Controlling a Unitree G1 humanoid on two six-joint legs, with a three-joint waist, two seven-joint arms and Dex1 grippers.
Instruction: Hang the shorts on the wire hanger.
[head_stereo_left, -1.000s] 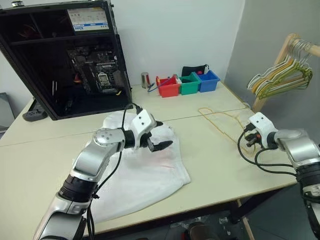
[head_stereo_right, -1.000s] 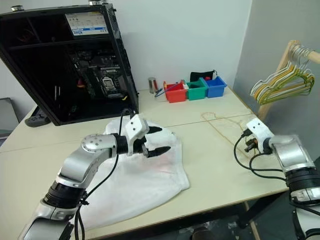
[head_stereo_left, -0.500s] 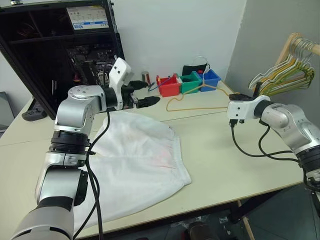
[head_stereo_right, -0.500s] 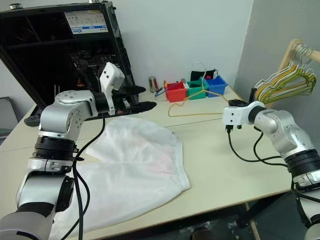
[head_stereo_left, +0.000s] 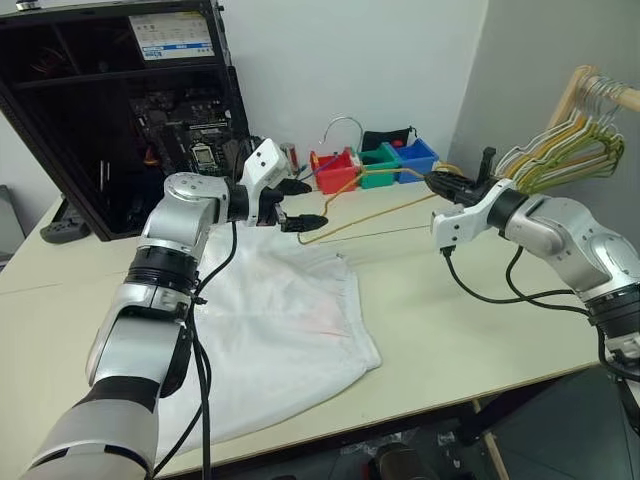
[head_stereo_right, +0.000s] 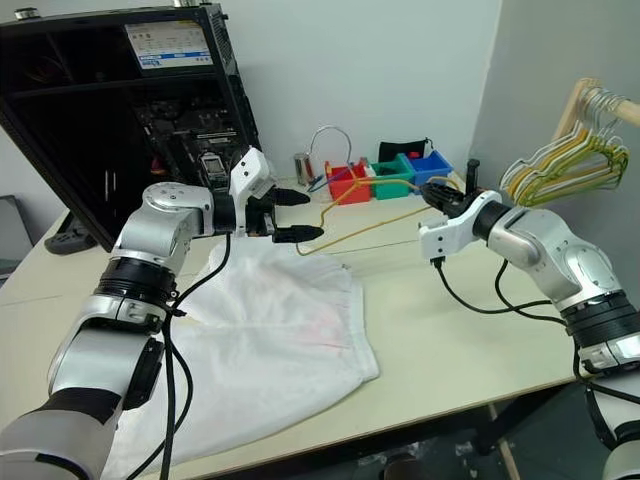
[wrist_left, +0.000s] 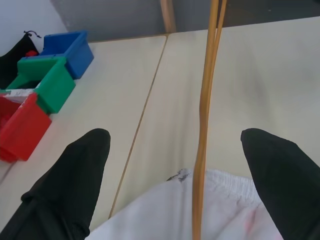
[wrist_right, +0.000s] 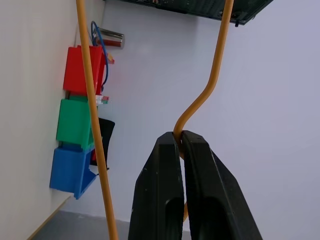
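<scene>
The white shorts lie flat and wrinkled on the table, below and in front of both grippers. My right gripper is shut on the wire hanger and holds it in the air, roughly level, its silvery hook rising near the bins. In the right wrist view the fingertips pinch the yellow wire. My left gripper is open at the hanger's far end, above the shorts' back edge. The wire runs between its two spread fingers without touching them.
An open black computer case stands at the back left. Red, green and blue bins and a metal can line the back wall. A wooden rack with a bunch of hangers stands beyond the table's right edge.
My right gripper lifted the hanger off the table, rolled over and swung it left. My left gripper rose off the shorts, still open, and the hanger's end now sits between its fingers.
</scene>
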